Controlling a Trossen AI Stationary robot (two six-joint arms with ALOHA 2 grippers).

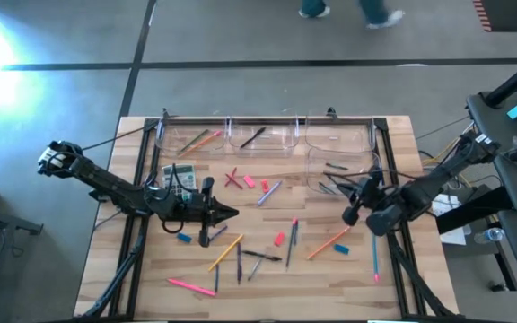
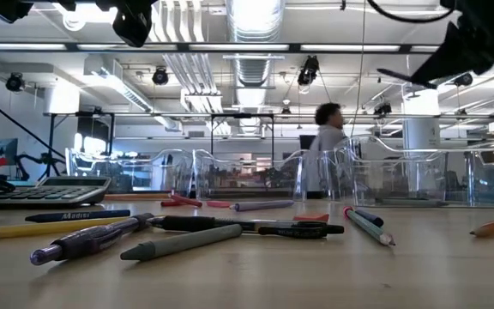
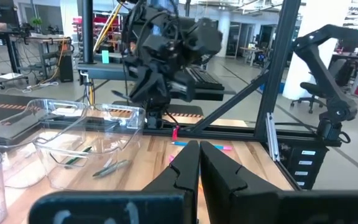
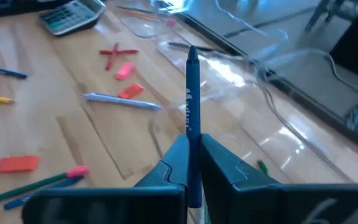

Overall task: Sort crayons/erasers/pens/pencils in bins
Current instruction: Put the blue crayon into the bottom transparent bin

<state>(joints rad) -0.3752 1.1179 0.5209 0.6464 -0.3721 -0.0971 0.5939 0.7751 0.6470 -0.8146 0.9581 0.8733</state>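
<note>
Four clear bins stand along the far edge: one (image 1: 191, 136) with bright pencils, one (image 1: 263, 135) with a dark stick, one (image 1: 339, 136), and a nearer one (image 1: 341, 170) with dark pens. My right gripper (image 1: 355, 205) hangs just near that bin and is shut on a blue stick with white lettering (image 4: 192, 93). My left gripper (image 1: 232, 213) is shut and hovers level over the table's middle, touching nothing. Pencils (image 1: 328, 242), pens (image 1: 263, 257) and erasers (image 1: 264, 186) lie loose on the wood. My right gripper pinches the blue stick between its two fingers, on the stick's rear part (image 4: 192, 134). The stick lies along the fingers and runs back in the gap between them. Its free end (image 4: 192, 56) juts out past the fingertips, slanting slightly up, away from the table, lifted clear.
A grey calculator (image 1: 176, 177) lies at the left, behind my left arm. Two crossed red sticks (image 1: 232, 178) and blue erasers (image 1: 184, 238) lie among the loose things. Black frame rails (image 1: 267, 117) border the table. A person (image 2: 326, 146) stands beyond the far edge.
</note>
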